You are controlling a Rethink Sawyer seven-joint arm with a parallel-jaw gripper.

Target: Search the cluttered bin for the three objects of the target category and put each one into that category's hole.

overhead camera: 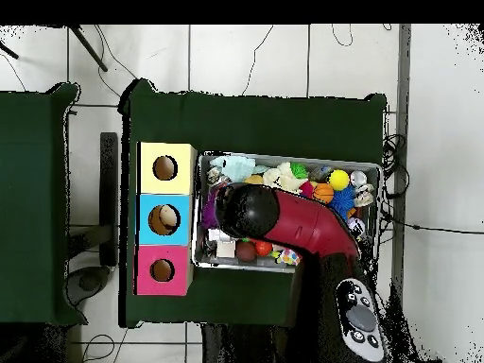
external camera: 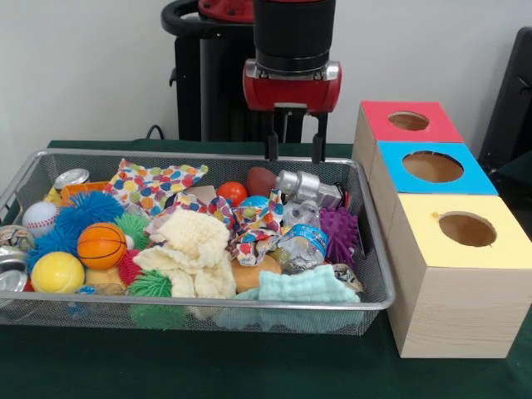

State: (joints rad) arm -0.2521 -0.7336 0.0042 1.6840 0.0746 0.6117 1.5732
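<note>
Here, I see my arm (external camera: 293,33) hanging over the bin's (external camera: 199,309) far rim; gripper (external camera: 294,148) open and empty; three box holes, the red hole (external camera: 408,120) farthest; one pale yellow plush (external camera: 193,249) mid-bin.

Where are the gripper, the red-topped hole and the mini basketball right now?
gripper (external camera: 294,148), front view, midway between its fingertips.
red-topped hole (external camera: 408,121), front view, on the round cutout.
mini basketball (external camera: 100,245), front view, middle of its orange surface.
</note>
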